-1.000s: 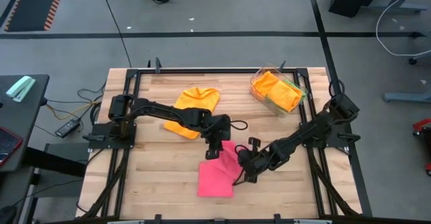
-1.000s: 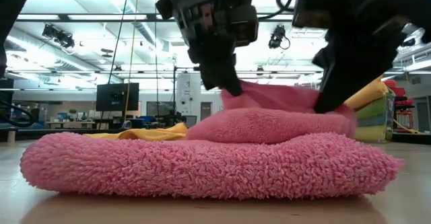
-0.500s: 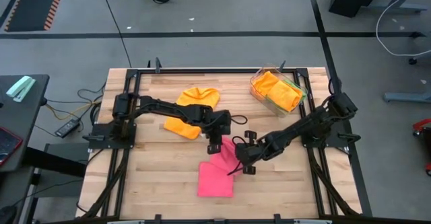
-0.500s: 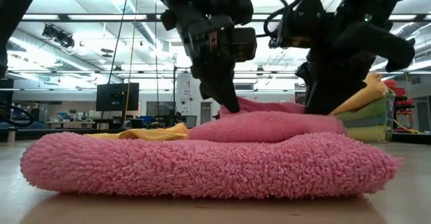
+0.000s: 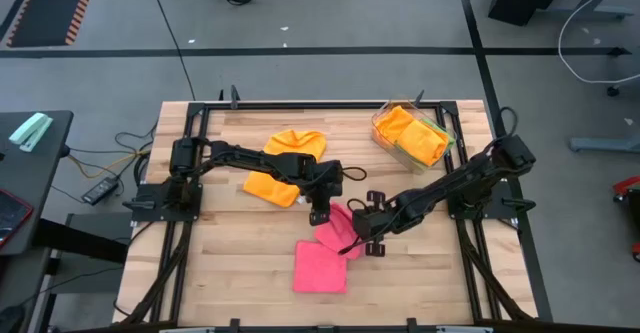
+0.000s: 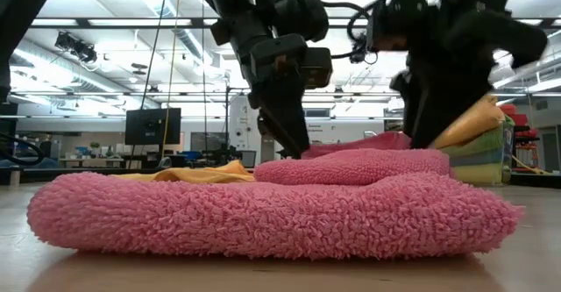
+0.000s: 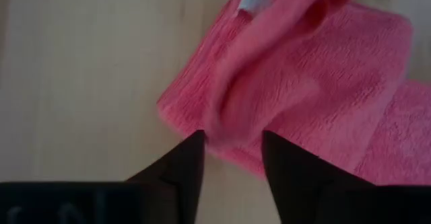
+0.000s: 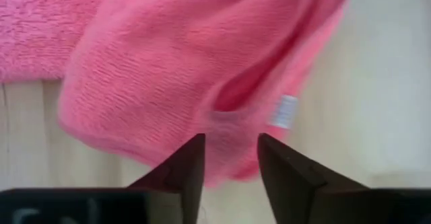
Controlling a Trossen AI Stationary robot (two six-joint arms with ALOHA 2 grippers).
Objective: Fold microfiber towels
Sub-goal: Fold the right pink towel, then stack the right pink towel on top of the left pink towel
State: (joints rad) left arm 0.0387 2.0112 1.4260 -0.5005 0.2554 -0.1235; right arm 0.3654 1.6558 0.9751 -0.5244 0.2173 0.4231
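Presently, taking the pink towel [image 5: 328, 250] at table centre as landmark: orange towel [image 5: 284, 163] well up-left of it; left gripper [image 5: 319, 213] at its upper-left corner, fingers spread, cloth between them unpinched; right gripper [image 5: 368, 239] at its upper-right edge, likewise spread. Clear tray [image 5: 413, 133] of folded cloths well up-right. Towel judged soft, light, limp, non-slip; best pinched at corners or hem.

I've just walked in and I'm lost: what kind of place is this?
Probably a robotics lab or workshop. A wooden table with a metal frame stands on a bare grey floor, two robot arms work on a pink towel, and behind them is a big open room with ceiling lights and a monitor.
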